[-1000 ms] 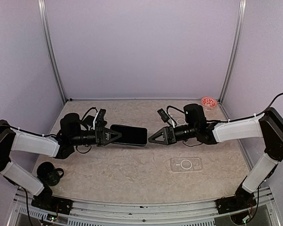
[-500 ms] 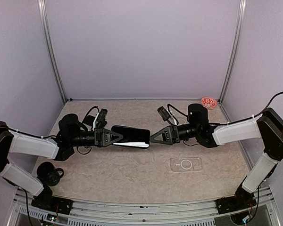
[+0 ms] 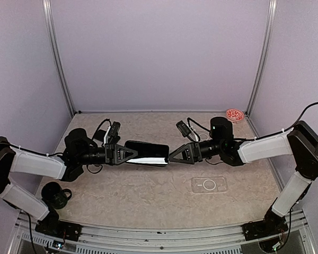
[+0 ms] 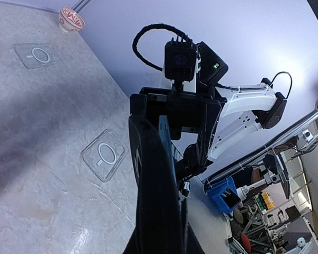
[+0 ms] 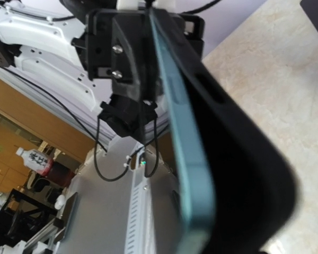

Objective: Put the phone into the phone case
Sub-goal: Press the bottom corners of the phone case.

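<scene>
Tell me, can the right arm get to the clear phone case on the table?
Probably yes. The phone case lies uncovered on the table near the right gripper, which is open; the left gripper holds the phone.

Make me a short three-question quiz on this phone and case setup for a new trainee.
1. True or false: the phone is already seated in the clear case.
2. Multiple choice: which gripper is shut on the phone? A) left gripper B) right gripper C) neither
3. Short answer: what sits at the back right corner of the table?

Key
1. False. The clear case lies empty on the table, and the phone is held in the air.
2. A. The right gripper is at the phone's other end with its jaws open.
3. A small red-patterned bowl.
</scene>
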Controlling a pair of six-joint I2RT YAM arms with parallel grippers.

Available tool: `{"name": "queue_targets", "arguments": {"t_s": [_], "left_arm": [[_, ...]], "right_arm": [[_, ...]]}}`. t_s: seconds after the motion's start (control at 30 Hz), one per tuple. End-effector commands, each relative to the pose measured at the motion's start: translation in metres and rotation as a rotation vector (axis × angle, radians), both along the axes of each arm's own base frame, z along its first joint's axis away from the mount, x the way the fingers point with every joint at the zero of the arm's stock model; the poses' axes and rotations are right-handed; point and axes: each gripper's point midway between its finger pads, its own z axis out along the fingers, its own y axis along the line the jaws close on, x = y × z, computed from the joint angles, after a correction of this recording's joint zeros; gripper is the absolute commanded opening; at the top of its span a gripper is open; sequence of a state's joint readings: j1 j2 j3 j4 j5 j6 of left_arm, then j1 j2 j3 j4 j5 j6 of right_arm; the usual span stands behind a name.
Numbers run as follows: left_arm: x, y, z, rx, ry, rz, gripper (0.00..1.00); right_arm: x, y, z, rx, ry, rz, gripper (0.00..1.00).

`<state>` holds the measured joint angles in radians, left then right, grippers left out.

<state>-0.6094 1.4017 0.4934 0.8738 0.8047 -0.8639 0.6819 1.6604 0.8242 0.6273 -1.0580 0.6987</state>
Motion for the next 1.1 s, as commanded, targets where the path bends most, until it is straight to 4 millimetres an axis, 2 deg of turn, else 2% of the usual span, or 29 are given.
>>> {"name": "queue_targets", "arguments": {"t_s": [0.0,0.2,0.47,0.6,0.87,1.07], "left_arm": [[-0.017,-0.002,0.044,-0.108,-0.148,-0.061,0.00],[-0.019,-0.001,0.049,-0.116,-0.158,-0.067,0.00],[-0.022,-0.005,0.045,-0.110,-0.147,-0.078,0.00],[-0.022,-0.007,0.043,-0.110,-0.143,-0.080,0.00],[-0.023,-0.012,0.038,-0.112,-0.128,-0.089,0.00],[-0.021,-0.011,0.034,-0.105,-0.118,-0.078,0.00]], "right_arm": [[0.014,-0.007,-0.001,-0.029,-0.030,-0.058,0.75],[0.014,-0.009,-0.009,-0.037,-0.009,-0.045,0.75],[-0.003,-0.011,0.024,0.098,-0.034,0.051,0.74],[-0.005,-0.010,0.028,0.116,-0.032,0.067,0.73],[-0.012,-0.002,0.027,0.146,-0.006,0.118,0.57],[-0.017,0.000,0.025,0.152,0.000,0.139,0.37]]}}
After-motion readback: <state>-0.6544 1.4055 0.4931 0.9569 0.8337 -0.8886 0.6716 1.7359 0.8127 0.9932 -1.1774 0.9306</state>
